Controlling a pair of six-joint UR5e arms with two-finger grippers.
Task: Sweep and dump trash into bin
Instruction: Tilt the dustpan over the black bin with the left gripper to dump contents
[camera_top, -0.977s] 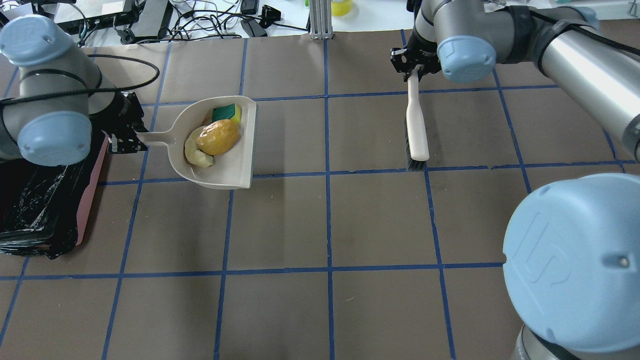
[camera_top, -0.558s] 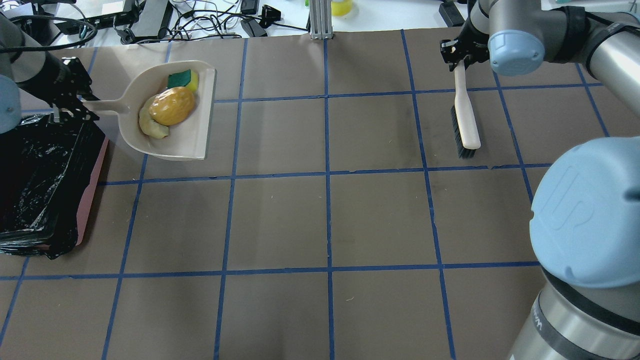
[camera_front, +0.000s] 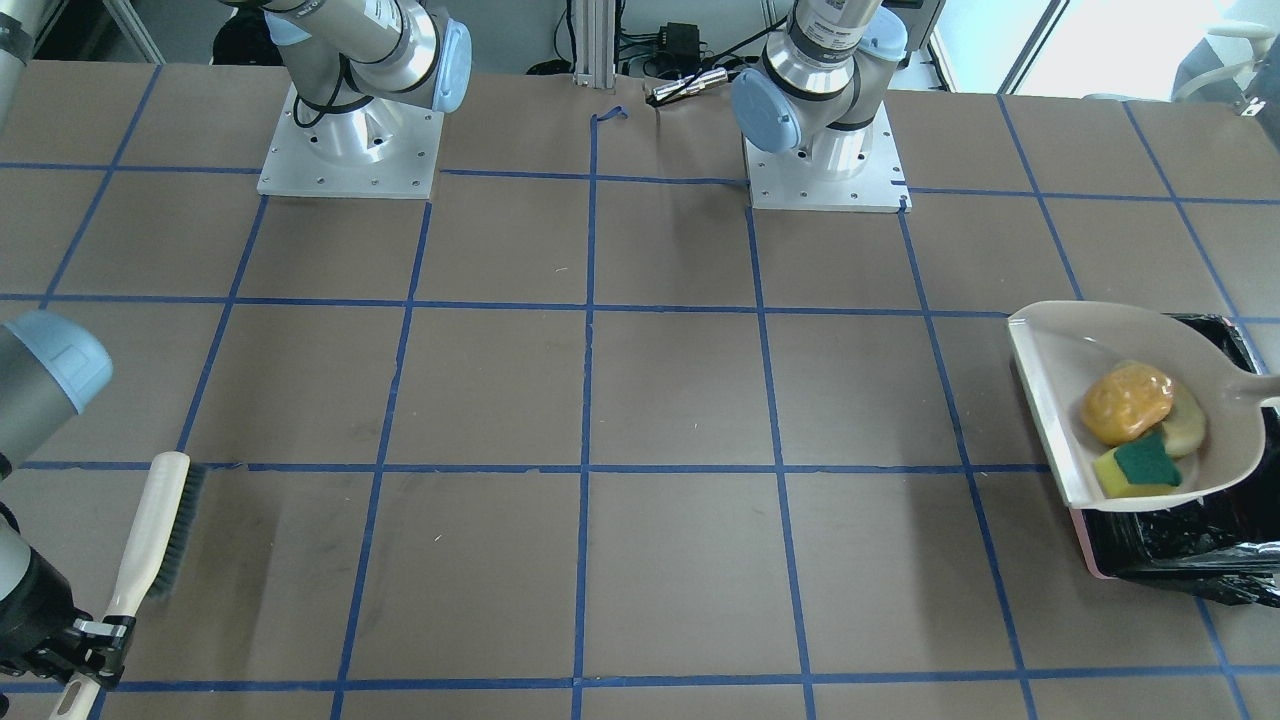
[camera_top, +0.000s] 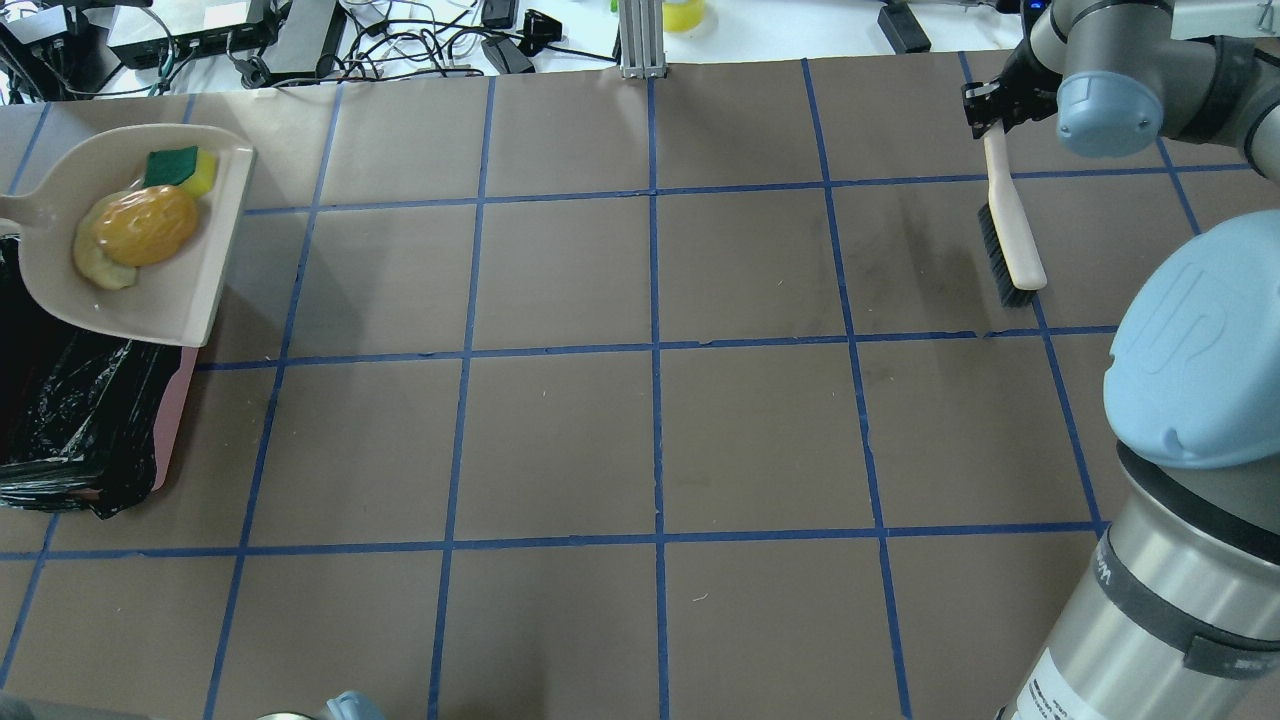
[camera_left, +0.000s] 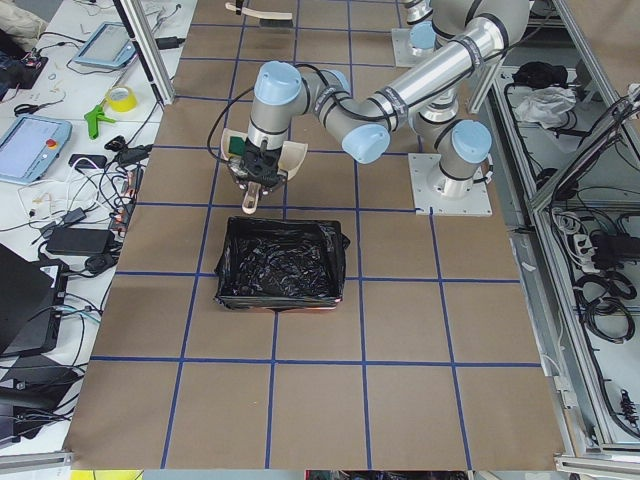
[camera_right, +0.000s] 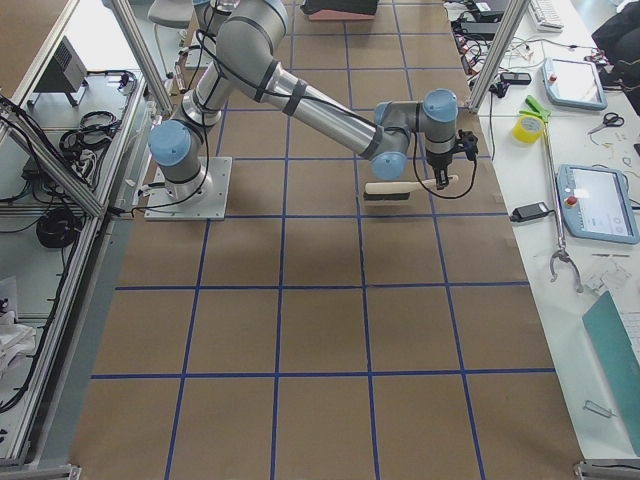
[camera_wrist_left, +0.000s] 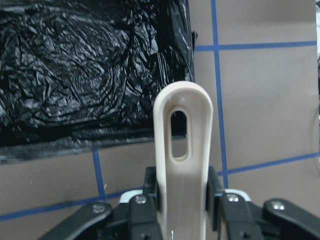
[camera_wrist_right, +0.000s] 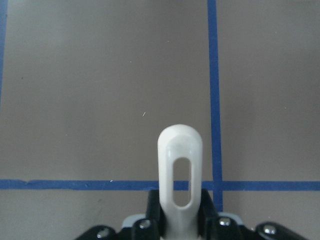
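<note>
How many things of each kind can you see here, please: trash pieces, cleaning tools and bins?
Trash pieces: 3 (potato, slice, sponge)
Cleaning tools: 2 (dustpan, brush)
Bin: 1
Total: 6

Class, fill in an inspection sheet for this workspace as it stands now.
Surface: brown table, blue tape grid.
Job's things: lump, slice and sponge lie in the dustpan, held at the bin's edge; bin shows only its black bag.
Clutter: nothing seen.
Grippers: left gripper shut on dustpan handle; right gripper shut on brush handle.
Cables: tangle beyond the table's far edge.
Surroundings: tablets and tape roll on side benches.
</note>
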